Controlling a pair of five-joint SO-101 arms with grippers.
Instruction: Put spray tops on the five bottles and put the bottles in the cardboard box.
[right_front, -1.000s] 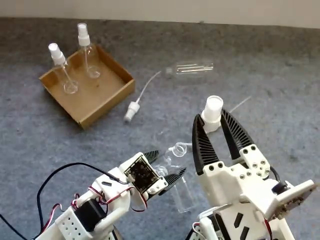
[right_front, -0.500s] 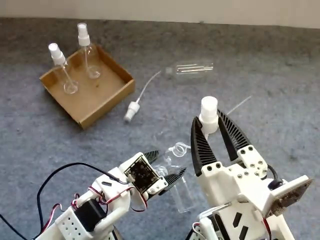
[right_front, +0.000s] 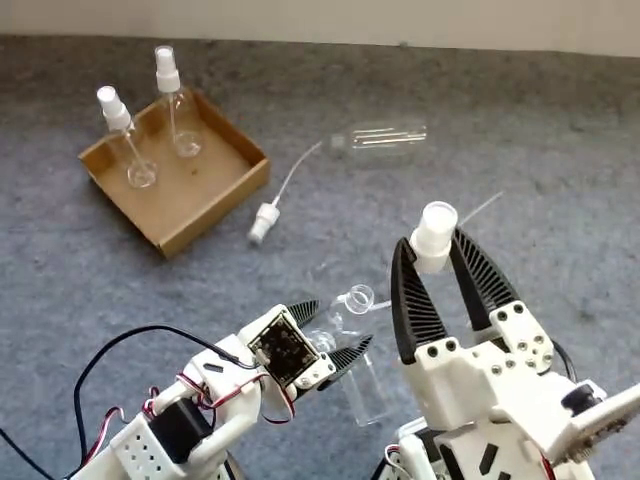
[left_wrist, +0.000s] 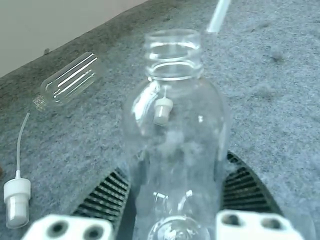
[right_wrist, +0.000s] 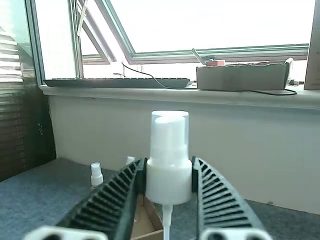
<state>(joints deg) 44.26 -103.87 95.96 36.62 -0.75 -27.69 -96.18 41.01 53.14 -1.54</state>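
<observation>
1. Left gripper (right_front: 335, 326), low at the table's near edge, clamps the open bottle (left_wrist: 175, 145).
2. Right gripper (right_front: 433, 250), raised just beside it, pinches a held spray top (right_wrist: 169, 155).
3. Mid-table: loose spray top (right_front: 264, 220) and lying bottle (right_front: 385, 136), apart.
4. Far left: cardboard box (right_front: 220, 205) holds two capped bottles (right_front: 125, 140) upright.
</observation>
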